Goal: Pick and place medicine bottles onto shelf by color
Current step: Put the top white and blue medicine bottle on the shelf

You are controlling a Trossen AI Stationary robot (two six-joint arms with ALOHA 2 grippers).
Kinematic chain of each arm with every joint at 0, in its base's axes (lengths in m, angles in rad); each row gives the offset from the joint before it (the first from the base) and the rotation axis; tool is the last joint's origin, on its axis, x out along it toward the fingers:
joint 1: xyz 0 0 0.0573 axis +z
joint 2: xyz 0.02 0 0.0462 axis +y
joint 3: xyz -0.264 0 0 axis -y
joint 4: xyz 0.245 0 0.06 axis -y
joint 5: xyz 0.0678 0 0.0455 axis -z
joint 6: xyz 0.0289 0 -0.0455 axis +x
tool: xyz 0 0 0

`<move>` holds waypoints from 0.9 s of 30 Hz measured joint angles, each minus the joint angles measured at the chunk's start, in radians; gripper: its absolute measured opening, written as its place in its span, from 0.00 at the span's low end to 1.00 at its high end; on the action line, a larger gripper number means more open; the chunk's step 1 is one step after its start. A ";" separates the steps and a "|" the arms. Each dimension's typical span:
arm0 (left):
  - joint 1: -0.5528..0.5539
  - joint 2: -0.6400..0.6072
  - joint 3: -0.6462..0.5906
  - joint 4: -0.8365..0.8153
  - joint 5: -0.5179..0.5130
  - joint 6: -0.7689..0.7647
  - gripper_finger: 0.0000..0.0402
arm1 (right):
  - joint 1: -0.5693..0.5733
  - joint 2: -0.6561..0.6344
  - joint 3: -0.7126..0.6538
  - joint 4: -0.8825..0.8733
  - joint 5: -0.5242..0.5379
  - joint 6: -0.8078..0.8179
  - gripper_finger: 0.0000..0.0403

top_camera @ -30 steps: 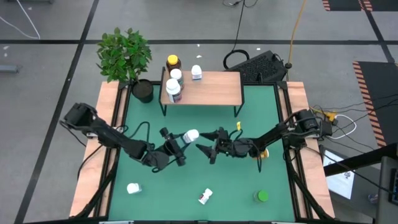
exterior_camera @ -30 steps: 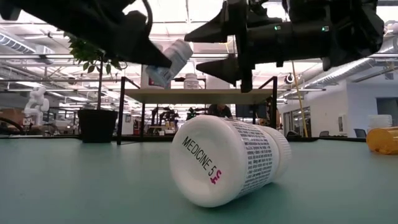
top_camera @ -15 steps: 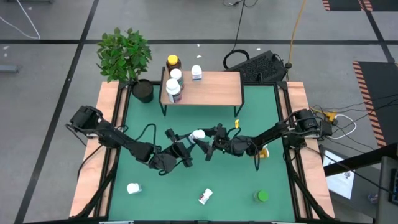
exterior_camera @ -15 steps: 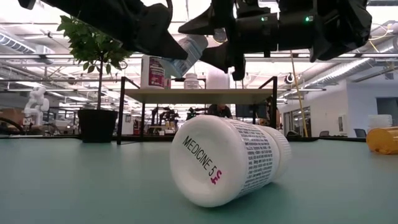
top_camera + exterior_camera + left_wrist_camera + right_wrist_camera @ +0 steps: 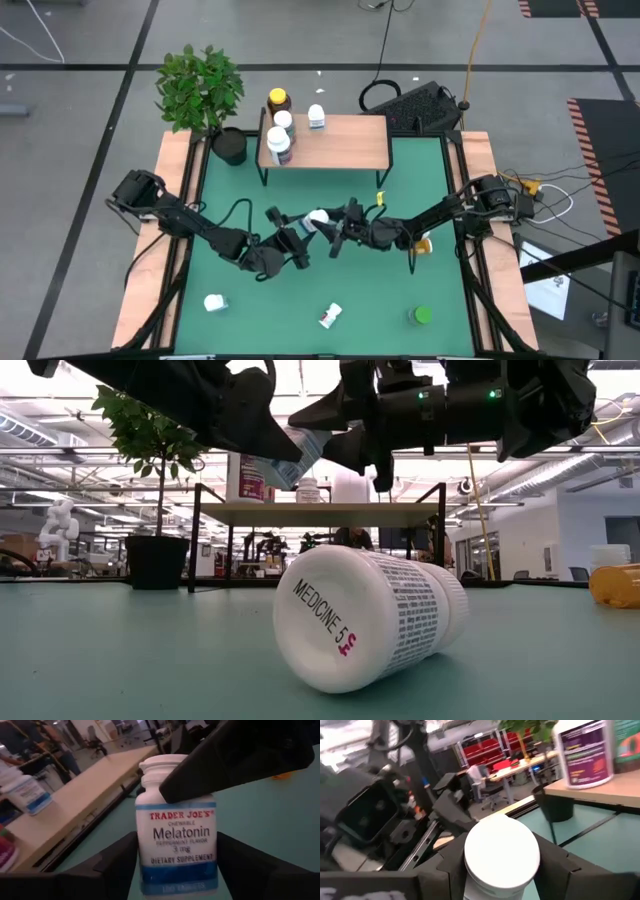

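Note:
A white medicine bottle [image 5: 317,217] with a blue "Melatonin" label [image 5: 177,832] hangs in the air over the middle of the green table, between my two grippers. My left gripper [image 5: 297,235] is opening around its body. My right gripper [image 5: 330,228] meets it from the right side, its fingers around the white cap [image 5: 502,852]. The shelf [image 5: 340,140] stands at the far edge. An amber bottle with a yellow cap [image 5: 278,100] and three white bottles [image 5: 283,122] stand on the shelf's left part. My left gripper has the bottle's lower body [image 5: 177,870] between its two opening fingers [image 5: 117,865], coming from the table's left. The bottle is lifted clear and tilted, cap toward the right arm. My right gripper has the bottle's cap [image 5: 502,852] between its two fingers [image 5: 445,865], coming level from the table's right. One finger lies across the neck [image 5: 200,780].
A white bottle [image 5: 214,302], a white bottle with red print [image 5: 329,316] lying on its side and a green one [image 5: 422,316] rest near the table's near edge. An orange bottle [image 5: 425,243] lies under the right arm. A potted plant [image 5: 229,147] stands left of the shelf.
My left gripper has carried the bottle a little toward the table's right, up to the right gripper. My right gripper, wide open a second ago, has narrowed its fingers around the bottle's cap.

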 joint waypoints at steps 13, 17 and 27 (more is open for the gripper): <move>-0.028 -0.174 0.000 -0.392 0.057 -0.267 0.73 | -0.245 -0.307 0.176 -0.708 -0.359 -0.452 0.41; -0.024 -0.185 0.000 -0.473 0.060 -0.338 0.69 | -0.396 -0.328 0.385 -1.064 -0.471 -0.601 0.41; 0.012 -0.182 0.000 -0.492 0.121 -0.359 0.69 | -0.714 -0.216 0.603 -1.211 -0.958 -0.770 0.41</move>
